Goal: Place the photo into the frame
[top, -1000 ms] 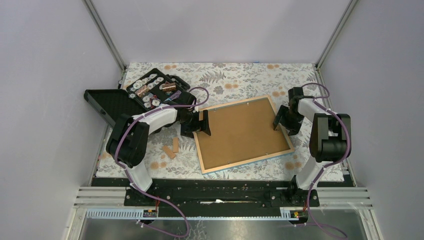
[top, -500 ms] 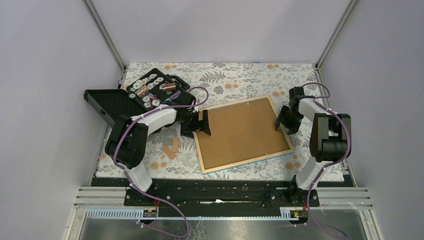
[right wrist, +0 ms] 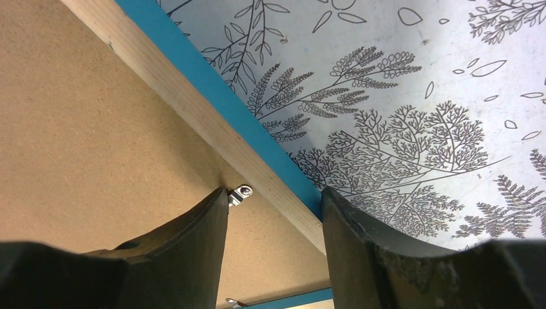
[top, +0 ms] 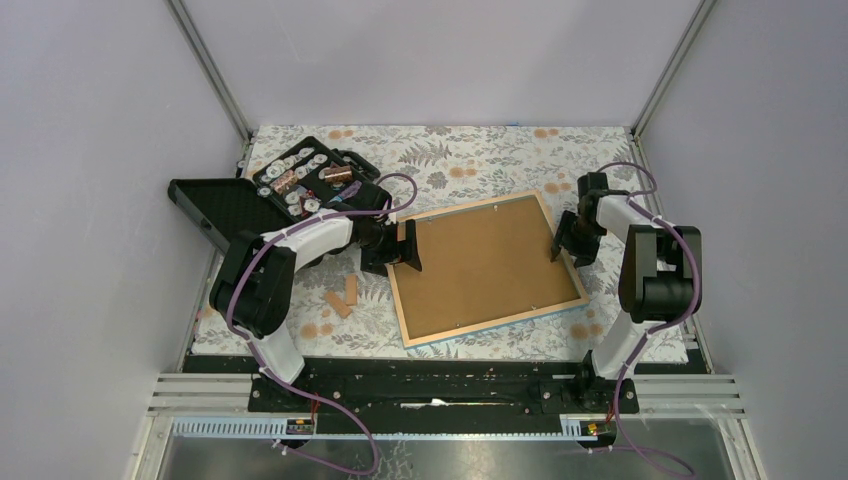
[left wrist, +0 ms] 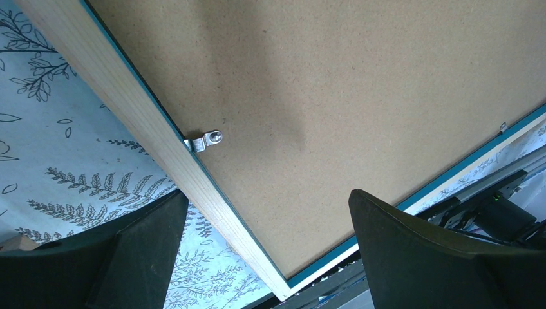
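The frame (top: 496,321) lies face down on the mat, its light wood rim up and a blue edge showing. The brown backing board (top: 485,265) fills it. The photo is hidden. My left gripper (top: 408,247) is open and straddles the frame's left rim (left wrist: 161,138), near a metal clip (left wrist: 205,140). My right gripper (top: 568,250) is over the right rim (right wrist: 193,109) with a narrow gap between the jaws. One finger (right wrist: 193,238) touches a clip (right wrist: 241,193) on the board. The other finger (right wrist: 373,244) is at the blue outer edge.
An open black case of small parts (top: 310,180) stands at the back left, its lid (top: 215,210) flat to the left. Two small brown pieces (top: 345,293) lie left of the frame. Grey walls close in the floral mat (top: 470,165) on three sides.
My right gripper's jaws have narrowed and shifted slightly toward the frame's right rim. The left arm and the frame have not moved.
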Robot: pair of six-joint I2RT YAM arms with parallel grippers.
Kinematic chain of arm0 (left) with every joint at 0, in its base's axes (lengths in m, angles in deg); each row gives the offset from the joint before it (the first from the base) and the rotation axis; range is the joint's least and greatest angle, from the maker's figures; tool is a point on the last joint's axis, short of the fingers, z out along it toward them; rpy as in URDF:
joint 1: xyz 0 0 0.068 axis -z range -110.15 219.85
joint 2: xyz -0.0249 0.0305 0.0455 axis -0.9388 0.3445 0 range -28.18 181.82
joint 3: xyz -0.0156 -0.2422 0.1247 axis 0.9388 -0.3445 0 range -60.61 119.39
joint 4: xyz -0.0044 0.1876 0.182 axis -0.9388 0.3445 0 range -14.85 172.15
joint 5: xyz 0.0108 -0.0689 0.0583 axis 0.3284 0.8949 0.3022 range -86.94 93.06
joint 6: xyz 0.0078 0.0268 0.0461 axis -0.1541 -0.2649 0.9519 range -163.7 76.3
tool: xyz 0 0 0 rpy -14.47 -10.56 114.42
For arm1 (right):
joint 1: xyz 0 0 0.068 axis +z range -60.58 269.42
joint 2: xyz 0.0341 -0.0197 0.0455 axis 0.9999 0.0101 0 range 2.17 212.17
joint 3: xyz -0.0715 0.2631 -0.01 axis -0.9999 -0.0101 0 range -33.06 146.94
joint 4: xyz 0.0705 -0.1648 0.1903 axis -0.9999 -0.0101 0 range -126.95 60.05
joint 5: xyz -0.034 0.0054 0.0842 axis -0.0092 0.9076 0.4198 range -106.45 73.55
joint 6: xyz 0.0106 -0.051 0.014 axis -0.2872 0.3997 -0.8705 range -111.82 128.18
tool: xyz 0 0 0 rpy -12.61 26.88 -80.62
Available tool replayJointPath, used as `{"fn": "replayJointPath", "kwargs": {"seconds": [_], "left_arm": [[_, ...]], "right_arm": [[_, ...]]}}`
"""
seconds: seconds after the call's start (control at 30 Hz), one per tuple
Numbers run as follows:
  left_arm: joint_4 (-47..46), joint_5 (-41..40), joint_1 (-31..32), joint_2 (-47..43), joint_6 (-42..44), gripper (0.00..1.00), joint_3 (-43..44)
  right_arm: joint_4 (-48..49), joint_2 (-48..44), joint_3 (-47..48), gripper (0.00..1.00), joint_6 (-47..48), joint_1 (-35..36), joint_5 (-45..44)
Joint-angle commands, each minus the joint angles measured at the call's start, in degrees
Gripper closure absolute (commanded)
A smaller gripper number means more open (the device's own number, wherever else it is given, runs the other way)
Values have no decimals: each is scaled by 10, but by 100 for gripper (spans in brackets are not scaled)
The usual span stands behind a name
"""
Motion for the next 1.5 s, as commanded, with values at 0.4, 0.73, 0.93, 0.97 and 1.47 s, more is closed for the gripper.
{"fn": "replayJointPath", "kwargs": {"seconds": [0.4, 0.73, 0.93, 0.97, 1.47], "left_arm": [[-40, 53, 2, -37, -8, 1, 1], [-40, 52, 2, -37, -8, 1, 0], [-40, 45, 2, -36, -8, 1, -2], [-40, 47, 2, -36, -7, 1, -2], [-52, -167, -2, -209, 2, 1, -20]], "right_arm": [[-129, 36, 64, 100, 45, 18, -84], [-60, -4, 63, 100, 42, 49, -117], [-51, -47, 47, 89, 32, 49, -75], [-53, -58, 42, 81, 29, 49, -72], [25, -235, -76, 11, 11, 185, 53]]}}
